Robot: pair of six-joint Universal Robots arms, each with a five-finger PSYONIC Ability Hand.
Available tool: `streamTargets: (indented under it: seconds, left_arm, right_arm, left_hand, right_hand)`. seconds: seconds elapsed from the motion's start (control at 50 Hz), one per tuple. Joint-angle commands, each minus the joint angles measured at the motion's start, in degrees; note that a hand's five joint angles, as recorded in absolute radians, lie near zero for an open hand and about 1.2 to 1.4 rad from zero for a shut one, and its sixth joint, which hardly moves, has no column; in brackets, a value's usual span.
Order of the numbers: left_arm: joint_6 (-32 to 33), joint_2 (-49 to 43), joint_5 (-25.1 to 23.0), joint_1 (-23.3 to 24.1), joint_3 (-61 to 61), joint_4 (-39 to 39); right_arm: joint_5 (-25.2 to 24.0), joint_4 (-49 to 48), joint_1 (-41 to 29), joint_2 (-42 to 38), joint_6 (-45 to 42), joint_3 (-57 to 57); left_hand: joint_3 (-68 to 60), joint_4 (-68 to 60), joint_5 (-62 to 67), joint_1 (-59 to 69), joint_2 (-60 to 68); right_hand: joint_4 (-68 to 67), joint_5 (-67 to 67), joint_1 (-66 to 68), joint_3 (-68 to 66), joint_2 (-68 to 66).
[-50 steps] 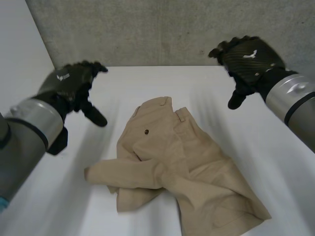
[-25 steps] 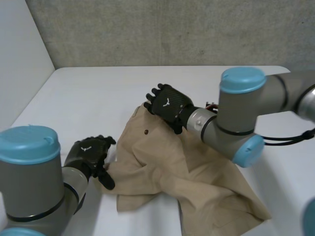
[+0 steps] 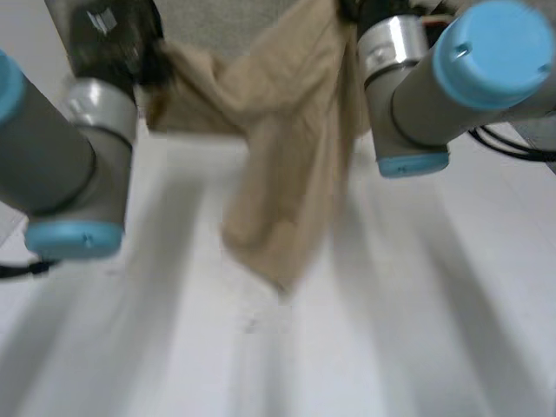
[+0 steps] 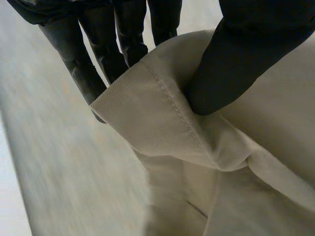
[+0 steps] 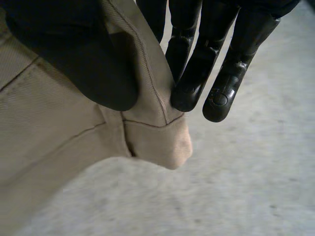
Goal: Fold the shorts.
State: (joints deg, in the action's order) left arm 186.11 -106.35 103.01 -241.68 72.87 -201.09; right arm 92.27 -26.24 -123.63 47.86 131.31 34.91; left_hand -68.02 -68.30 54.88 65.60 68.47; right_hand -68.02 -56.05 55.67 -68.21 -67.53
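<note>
The tan shorts are held up in the air above the white table, stretched between the two hands at the top and hanging down in a loose, narrowing fold with the lowest tip clear of the tabletop. A stitched, hemmed edge is pinched by the left hand between thumb and fingers. A seamed corner is clamped by the right hand between its thumb and fingertips.
</note>
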Motion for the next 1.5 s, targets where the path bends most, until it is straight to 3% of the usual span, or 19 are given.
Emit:
streamTargets:
  seconds: [0.02, 0.14, 0.24, 0.42, 0.44, 0.5, 0.56, 0.64, 0.68, 0.76, 0.84, 0.98, 1.08, 1.5]
  left_arm:
    - [0.22, 6.33, 0.71, -0.2, 4.2, -8.88]
    - [0.39, 7.21, 0.18, 0.24, 13.86, -8.62]
    - [0.48, 6.33, -0.7, 1.29, 28.53, -8.53]
    - [0.48, 4.4, -1.14, 4.02, 36.99, -1.95]
    - [0.39, 4.66, -1.05, 4.54, 37.78, 2.41]
    - [0.39, 4.92, -1.05, 4.63, 38.23, 5.69]
    - [0.31, 6.06, -1.14, 5.69, 38.84, 14.21]
    - [0.39, 9.84, -1.23, 6.83, 38.67, 22.3]
    - [0.48, 12.64, -1.05, 6.92, 37.97, 25.46]
    - [0.48, 18.09, -1.14, 5.87, 35.95, 25.4]
    - [0.48, 20.12, -1.23, 2.72, 33.49, 22.51]
    - [0.48, 19.34, -3.24, -1.25, 29.8, 18.19]
    - [0.22, 12.51, -6.58, -1.43, 26.2, 17.13]
    - [-0.31, -10.8, -6.94, -3.54, 10.81, 18.89]
  right_arm:
    - [0.02, 0.05, 0.32, 11.63, 0.09, 18.07]
    - [-2.79, 3.82, 1.37, 17.7, 0.0, 34.94]
    - [-8.41, 10.76, 3.4, 18.94, -0.35, 50.57]
    - [-11.67, 13.68, 4.63, 18.68, -0.35, 61.24]
    - [-11.59, 13.94, 5.15, 19.46, -0.18, 62.81]
    - [-11.59, 14.9, 5.33, 21.39, -0.61, 64.41]
    - [-11.85, 18.67, 5.77, 25.0, -0.97, 66.25]
    - [-12.81, 26.23, 6.12, 27.64, -1.23, 67.31]
    - [-14.04, 29.56, 6.56, 29.74, -0.8, 67.05]
    - [-16.85, 30.2, 10.24, 34.66, 0.26, 66.26]
    - [-17.56, 29.5, 12.45, 36.17, 3.59, 64.33]
    - [-17.74, 29.67, 13.24, 34.77, 17.3, 57.03]
    - [-17.12, 30.9, 12.45, 25.9, 23.46, 50.88]
    - [-14.58, 36.0, 11.84, 3.74, 34.19, 26.36]
  left_hand:
    - [-11.98, -11.7, 15.12, 14.4, 11.53]
    - [-11.98, -11.7, 15.12, 14.4, 11.53]
    - [-11.98, -11.7, 15.12, 14.4, 11.53]
    - [-8.82, -8.54, 11.96, 11.24, 8.37]
    - [-4.31, -4.03, 7.45, 6.73, 3.87]
    - [-0.75, -0.47, 3.89, 3.17, 0.31]
    - [13.86, 14.14, -10.72, -11.44, -14.3]
    - [46.63, 46.91, -43.5, -44.22, -47.08]
    - [58.02, 58.3, -54.88, -55.6, -58.47]
    - [58.02, 58.3, -54.88, -55.6, -58.47]
    - [57.14, 57.42, -54.0, -54.72, -57.58]
    - [55.45, 55.73, -52.31, -53.03, -55.9]
    - [55.45, 55.73, -52.31, -53.03, -55.9]
    - [51.59, 51.87, -48.45, -49.17, -52.03]
  right_hand:
    - [-11.98, -13.95, 24.33, -11.79, -12.47]
    - [-11.98, -13.95, 24.33, -11.79, -12.47]
    - [-11.98, -13.95, 24.33, -11.79, -12.47]
    - [-11.54, -13.51, 23.89, -11.35, -12.03]
    - [-9.37, -11.34, 21.72, -9.18, -9.86]
    - [-5.33, -7.3, 17.68, -5.14, -5.82]
    - [3.57, 1.61, 8.77, 3.76, 3.08]
    - [25.58, 23.61, -13.23, 25.77, 25.09]
    - [44.35, 42.39, -32.01, 44.54, 43.86]
    - [57.74, 55.77, -45.39, 57.93, 57.25]
    - [58.02, 56.05, -45.67, 58.21, 57.53]
    - [58.02, 56.05, -45.67, 58.21, 57.53]
    - [58.02, 56.05, -45.67, 58.21, 57.53]
    - [46.5, 44.53, -34.15, 46.69, 46.01]
